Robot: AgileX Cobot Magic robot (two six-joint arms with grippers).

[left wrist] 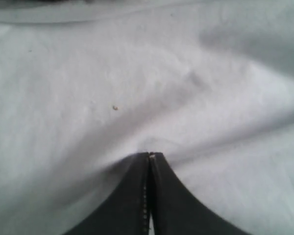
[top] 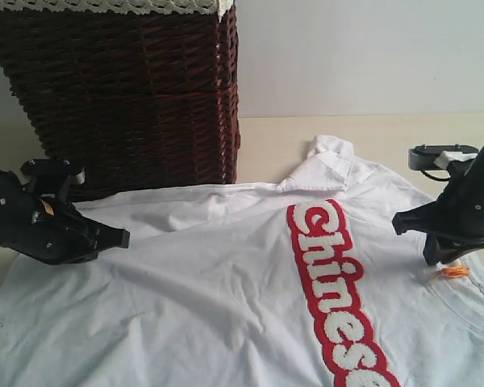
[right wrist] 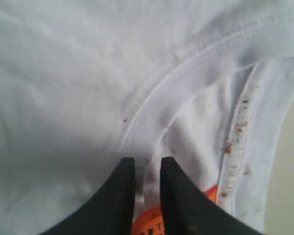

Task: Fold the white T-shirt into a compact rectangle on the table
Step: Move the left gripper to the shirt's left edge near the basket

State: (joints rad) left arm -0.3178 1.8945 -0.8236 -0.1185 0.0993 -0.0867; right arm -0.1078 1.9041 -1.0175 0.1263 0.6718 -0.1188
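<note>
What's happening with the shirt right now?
Both arms are at the shirt, which lies spread mostly flat on the table in front of a basket. The left gripper is shut, resting on cloth near one edge. The right gripper sits at the collar by the orange tag, jaws slightly apart.

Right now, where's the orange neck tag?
Exterior view, right side: the orange tag sits at the neckline of the white T-shirt, just below the right gripper.

The slightly parted right gripper (right wrist: pixel 147 160) sits at the white T-shirt (right wrist: pixel 63 73) collar (right wrist: pixel 186 63) and orange tag (right wrist: pixel 148 223).
</note>
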